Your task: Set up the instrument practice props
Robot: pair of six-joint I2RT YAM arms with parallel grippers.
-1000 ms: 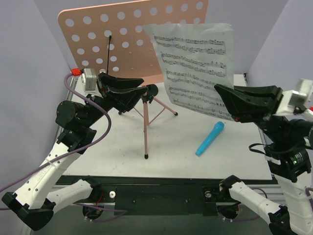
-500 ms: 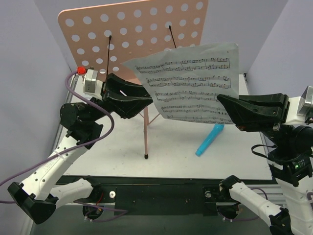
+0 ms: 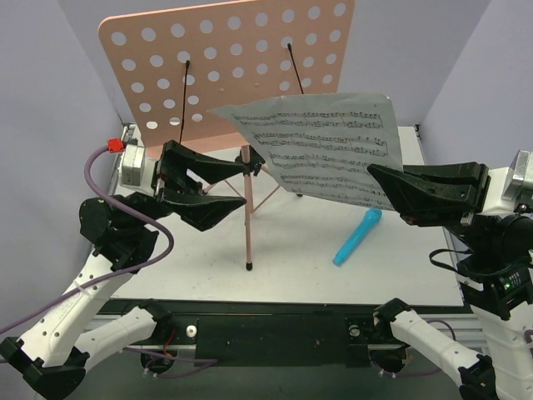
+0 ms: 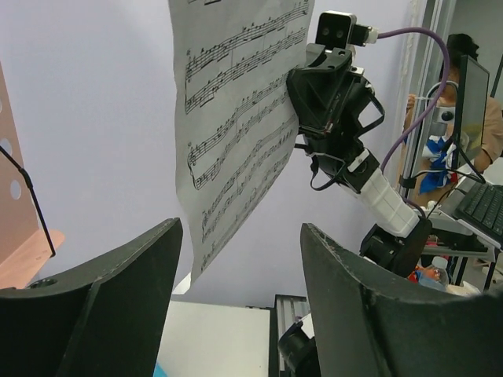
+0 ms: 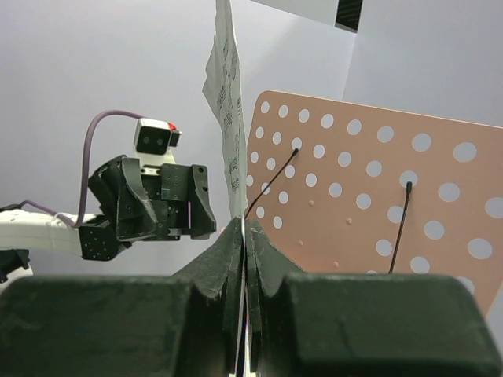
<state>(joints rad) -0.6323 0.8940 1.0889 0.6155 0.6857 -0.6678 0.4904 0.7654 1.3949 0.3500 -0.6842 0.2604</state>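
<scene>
The pink perforated stand desk (image 3: pixel 225 67) stands at the back on its pink tripod (image 3: pixel 247 217), with two black wire page-holders (image 3: pixel 185 92) raised in front of it. My right gripper (image 3: pixel 379 185) is shut on the lower right edge of a white sheet-music page (image 3: pixel 325 142) and holds it in the air in front of the desk. The right wrist view shows the page (image 5: pixel 228 110) edge-on between the shut fingers, with the desk (image 5: pixel 377 204) behind. My left gripper (image 3: pixel 229 190) is open and empty beside the tripod, left of the page (image 4: pixel 236 118). A second page is not in view.
A blue cylinder (image 3: pixel 358 237) lies on the grey table (image 3: pixel 316 275) right of the tripod. Grey walls close in on both sides. Black rails run along the table's near edge.
My left gripper has drawn back, away from the page, and stands open. The page, still in my right gripper, has tipped and dropped a little.
</scene>
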